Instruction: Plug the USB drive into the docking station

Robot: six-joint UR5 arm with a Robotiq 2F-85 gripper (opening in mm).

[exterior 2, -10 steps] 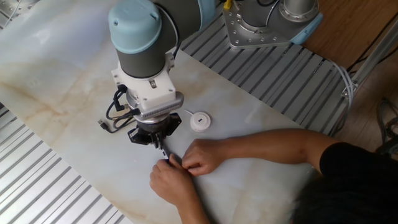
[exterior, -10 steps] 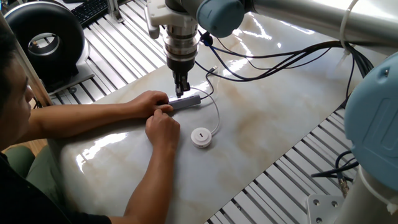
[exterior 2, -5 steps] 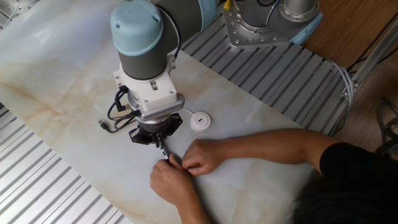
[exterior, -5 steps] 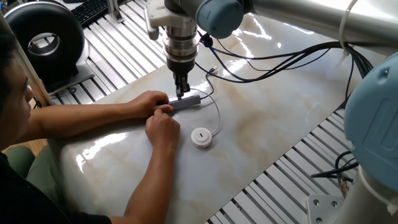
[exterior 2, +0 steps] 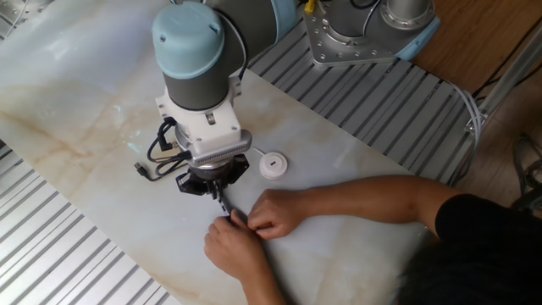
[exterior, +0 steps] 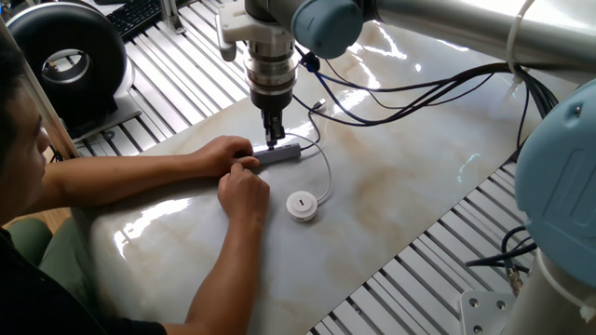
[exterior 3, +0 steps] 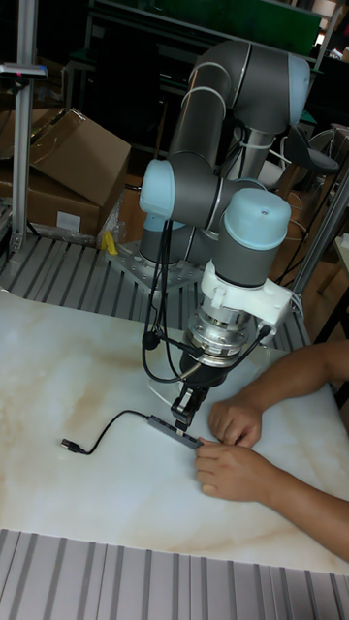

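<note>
The docking station (exterior: 277, 154) is a slim grey bar lying on the marble board, and a person's hands (exterior: 239, 166) hold its left end down. Its black cable (exterior 3: 107, 426) trails right and back to a small plug (exterior 3: 70, 447). My gripper (exterior: 272, 140) points straight down onto the bar's top edge, fingers shut on the small plug of the USB drive's thin white cable (exterior: 326, 172). That cable loops back to the USB drive (exterior: 301, 205), a white round puck lying right of the hands, also seen as the USB drive (exterior 2: 272, 165). In the tall fixed view the gripper (exterior 3: 184, 418) touches the docking station (exterior 3: 174, 434).
The person's forearms (exterior 2: 356, 199) reach across the board from the near side. A black round device (exterior: 65, 56) and a keyboard (exterior: 140, 14) sit beyond the board's far left. The arm's black cables (exterior: 419, 84) hang over the board. Slatted metal table (exterior: 428, 270) surrounds the board.
The arm has shifted only a few pixels, with the gripper staying at the bar's edge. Hands, bar and puck have not moved.
</note>
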